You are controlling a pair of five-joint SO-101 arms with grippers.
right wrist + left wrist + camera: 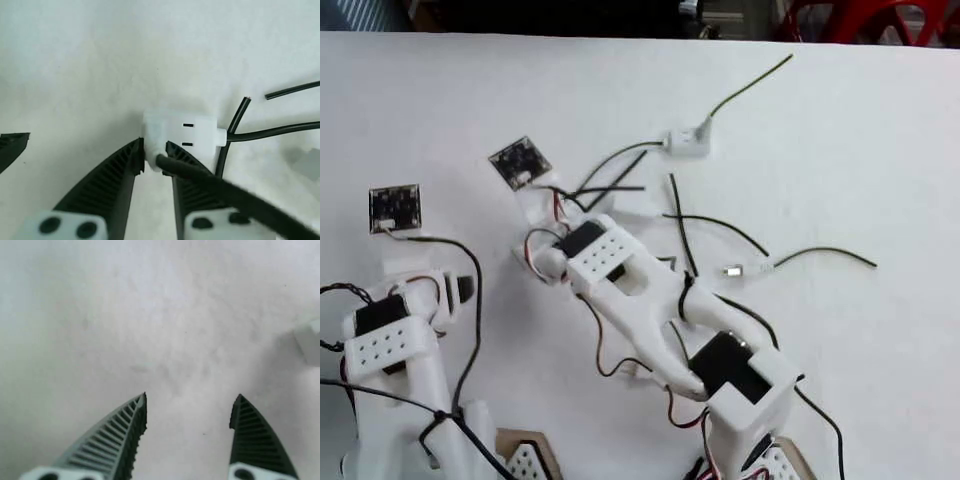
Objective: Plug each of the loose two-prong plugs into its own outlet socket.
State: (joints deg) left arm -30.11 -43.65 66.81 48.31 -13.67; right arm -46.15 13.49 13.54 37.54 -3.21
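While the left pincer (192, 397) hung wide open over bare tabletop (150, 315) with nothing between its two ribbed fingers, the right pincer (155, 150) was closed tight on a white plug seated at one end of a white socket block (182, 132). That block lay on the tabletop and showed two short slots on its upper face. One thick black cord (215, 182) left the gripped plug. Three thin black wires (235, 125) ran near its far end, one of them joined to the small nub there.

From above, two arms stood at the near edge. The left arm (395, 350) was folded at the left side, and the right arm (650, 300) lay diagonally toward the middle. Two more white pieces lay well apart from both pincers. One loose plug (748, 269), with metal prongs showing, lay just right of the right arm. One white connector (685, 143) lay farther back, its cord running toward the rear edge.
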